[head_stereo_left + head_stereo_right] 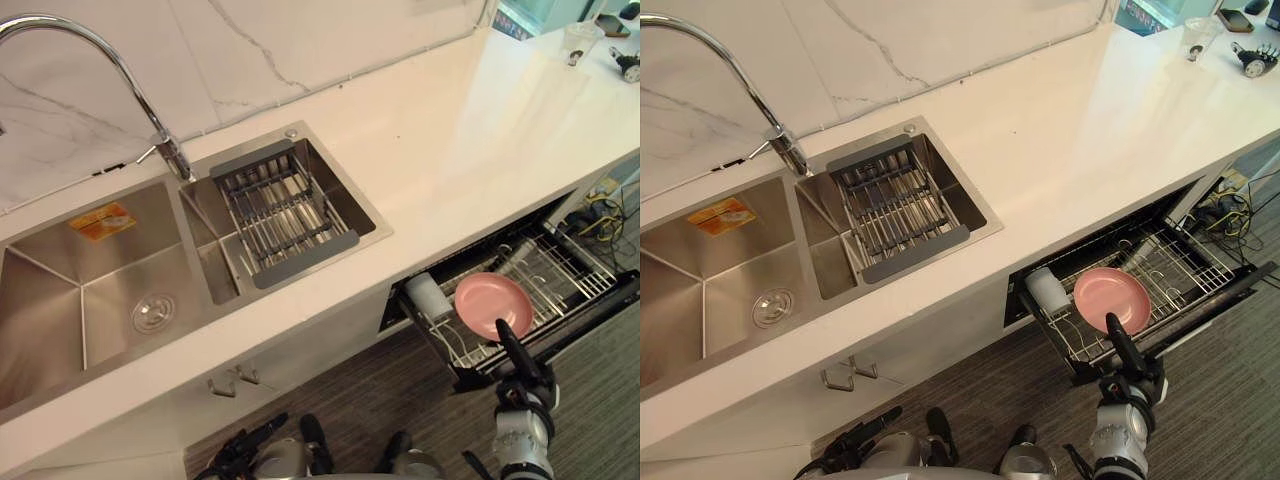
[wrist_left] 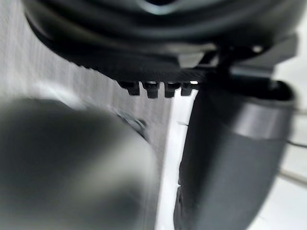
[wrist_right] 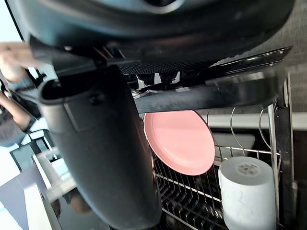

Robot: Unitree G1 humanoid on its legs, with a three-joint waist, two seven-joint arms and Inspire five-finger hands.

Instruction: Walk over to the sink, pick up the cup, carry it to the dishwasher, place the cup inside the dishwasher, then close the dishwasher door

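The robot's right hand [image 1: 513,348] is seen low on the right in the left eye view. Its dark fingers are straight and apart from anything to hold, so the hand is open and empty. Their tips reach the black front edge of the pulled-out dishwasher [image 1: 590,310], but I cannot tell whether they touch it. Inside, the white cylindrical cup [image 1: 428,295] lies on its side in the wire rack [image 1: 560,275], just beside the round pink plate [image 1: 493,305], which leans there tilted. In the right eye view, the stainless steel double sink [image 1: 730,290] is set into the white stone counter [image 1: 1090,110], to the left of the dishwasher. A grey wire drain basket [image 1: 895,210] sits in its smaller basin, and a curved chrome tap [image 1: 790,158] rises behind. The left hand [image 1: 855,440] is low at the bottom edge, well apart from the sink and the cup. The left wrist view is blurred: the hand's dark bulk and thumb are visible, perhaps with nothing in them, but I cannot tell if the fingers are curled. In the right wrist view, the thumb stands straight in front of the pink plate, and the white cup rests in the rack beside the plate, apart from the hand.
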